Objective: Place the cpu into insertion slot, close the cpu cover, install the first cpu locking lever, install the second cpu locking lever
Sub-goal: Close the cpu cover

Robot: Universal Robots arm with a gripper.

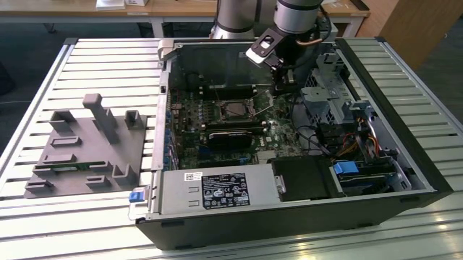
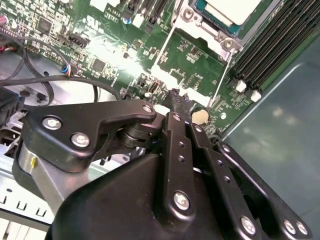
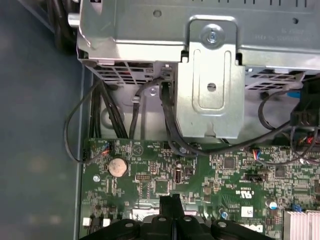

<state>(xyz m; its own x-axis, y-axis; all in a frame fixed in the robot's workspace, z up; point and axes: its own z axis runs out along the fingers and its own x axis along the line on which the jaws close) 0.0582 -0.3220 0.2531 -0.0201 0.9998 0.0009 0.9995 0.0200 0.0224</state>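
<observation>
In the second wrist view the cpu [image 2: 234, 9], with a pale metal top, lies in the insertion slot [image 1: 233, 110] on the green motherboard. The silver cpu cover [image 2: 202, 24] frames it and looks laid down over it. Two thin wire locking levers [image 2: 162, 47] [image 2: 222, 75] run out from the socket's corners across the board. My gripper [image 2: 178, 100] is shut with nothing seen between its black fingertips. It hangs just above the board between the outer ends of the two levers, touching neither. In the exterior view the gripper [image 1: 283, 86] is at the socket's right, and in the first wrist view [image 3: 172, 201] beside the coin battery.
The open black case [image 1: 405, 179] lies on a slatted metal table. A silver drive cage [image 3: 210, 75] and black cables [image 3: 170, 125] crowd the side beyond my gripper. A coin battery [image 3: 118, 166], memory slots [image 2: 280, 35] and a labelled power supply [image 1: 217, 190] surround the socket. A grey fixture [image 1: 87, 146] sits at the exterior view's left.
</observation>
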